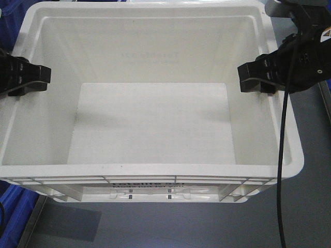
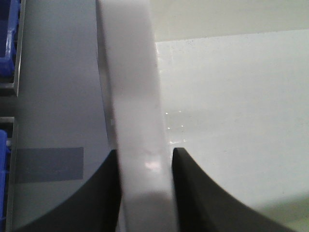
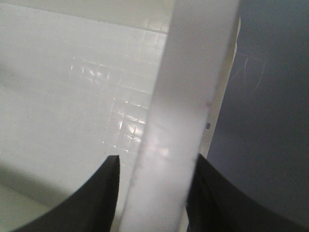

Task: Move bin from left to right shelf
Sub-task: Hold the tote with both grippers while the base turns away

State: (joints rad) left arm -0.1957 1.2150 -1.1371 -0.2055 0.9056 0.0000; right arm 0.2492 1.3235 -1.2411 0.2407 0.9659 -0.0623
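Note:
The bin [image 1: 155,170], a large white tote with black print on its near wall, fills the front view, open and empty. My left gripper [image 1: 26,77] straddles its left rim and my right gripper [image 1: 256,77] straddles its right rim. In the left wrist view the left gripper [image 2: 145,152] is shut on the bin's rim [image 2: 135,96], both black fingers pressed against it. In the right wrist view the right gripper [image 3: 158,158] holds the blurred rim [image 3: 188,96]. Its outer finger lies against the rim, and a sliver of the bin's inside shows beside the inner finger.
Blue bins [image 1: 13,212] sit at the lower left, with another [image 1: 10,20] at the upper left and more [image 2: 7,38] in the left wrist view. A grey surface [image 1: 310,206] lies below and to the right. A black cable [image 1: 282,155] hangs across the bin's right rim.

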